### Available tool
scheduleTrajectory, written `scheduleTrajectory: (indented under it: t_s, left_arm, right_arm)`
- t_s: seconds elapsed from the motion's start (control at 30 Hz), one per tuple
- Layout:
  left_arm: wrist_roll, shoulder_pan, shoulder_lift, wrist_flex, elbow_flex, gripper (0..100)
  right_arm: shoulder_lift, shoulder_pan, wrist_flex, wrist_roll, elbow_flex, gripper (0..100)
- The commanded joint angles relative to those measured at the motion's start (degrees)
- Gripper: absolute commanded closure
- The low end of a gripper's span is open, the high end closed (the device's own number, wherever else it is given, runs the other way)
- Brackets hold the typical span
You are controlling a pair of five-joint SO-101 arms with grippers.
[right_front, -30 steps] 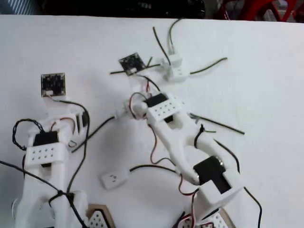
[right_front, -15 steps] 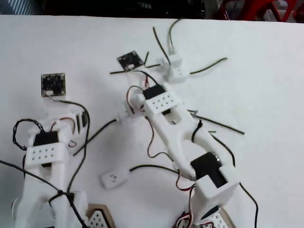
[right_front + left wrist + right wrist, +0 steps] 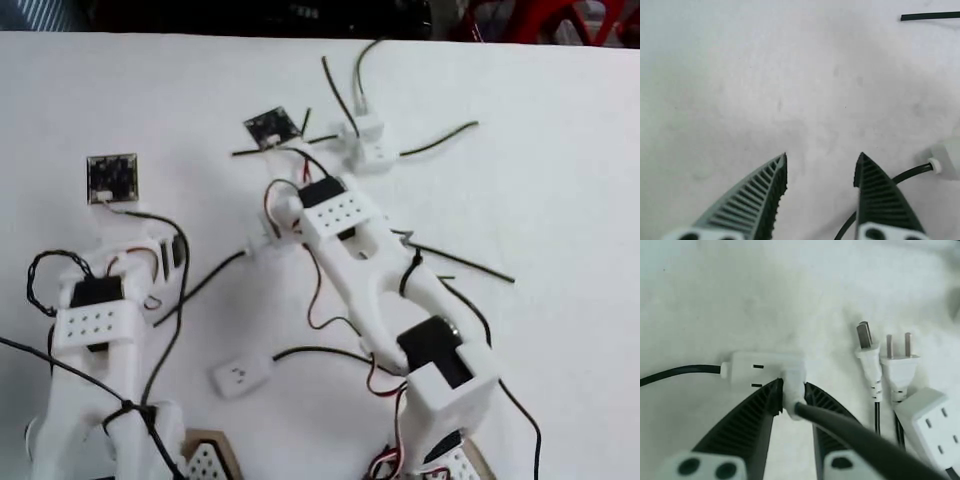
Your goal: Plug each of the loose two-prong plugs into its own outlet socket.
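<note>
White two-prong plug (image 3: 792, 376) butted against white oblong outlet socket (image 3: 757, 371), just 9 o'clock of tabletop (image 3: 740, 75) centre; right hand (image 3: 792, 387) was clamped on plug. Left hand (image 3: 822, 160) gaped, empty, 9 o'clock of socket.

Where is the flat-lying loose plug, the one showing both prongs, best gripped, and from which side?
Probably its white body, behind the prongs, coming from above and pinching across its width. It lies flat with the prongs free; the neighbouring plug crowds one side.

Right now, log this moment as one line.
right tool: shut on plug, at outlet socket | left tool: open, empty | loose plugs: two
</note>
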Motion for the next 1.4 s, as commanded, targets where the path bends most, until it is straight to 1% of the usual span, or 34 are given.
scheduleTrajectory:
  t_s: [0.0,0.23,0.47,0.63,0.7,0.8,0.87,0.93,1.03,1.1,1.23,1.37]
  left_arm:
    - [0.00,-0.66,-1.63,-1.49,0.09,78]
    - [0.00,-0.66,-1.63,-1.49,0.09,78]
    - [0.00,-0.75,-1.63,-1.49,0.09,78]
    - [0.00,-0.75,-1.63,-1.49,0.09,78]
    - [0.00,-0.66,-1.63,-1.49,0.09,78]
    - [0.00,-0.48,-1.63,-1.49,0.09,78]
    - [0.00,-0.48,-1.63,-1.49,0.09,78]
    - [0.00,-0.40,-1.63,-1.49,0.09,77]
    - [0.00,-0.40,-1.63,-1.41,0.18,72]
    - [0.09,-0.40,-1.63,-1.23,0.18,69]
    - [0.18,-0.31,-1.63,-1.14,0.18,68]
    - [0.18,-0.22,-1.63,-1.14,0.18,68]
  right_arm:
    - [1.71,-1.27,0.66,0.70,0.18,98.2]
    - [1.98,-1.36,0.66,0.70,0.44,98.2]
    - [5.41,-1.36,-0.48,0.70,0.09,98.2]
    - [1.01,-1.45,-0.22,0.70,0.09,97.5]
    - [-2.68,-1.45,1.45,0.70,0.09,92.6]
    - [-9.01,-1.45,6.11,0.26,0.18,81.6]
    - [-13.05,-1.45,9.01,0.18,0.26,77.9]
    - [-17.01,-1.45,11.21,0.18,0.35,78.5]
    - [-22.55,-1.45,14.64,0.18,0.44,82.3]
    - [-26.24,-1.45,16.57,0.18,0.44,86.8]
    - [-31.87,-1.45,19.82,0.18,0.62,98.0]
    - [-35.30,-1.27,20.26,0.44,6.59,97.4]
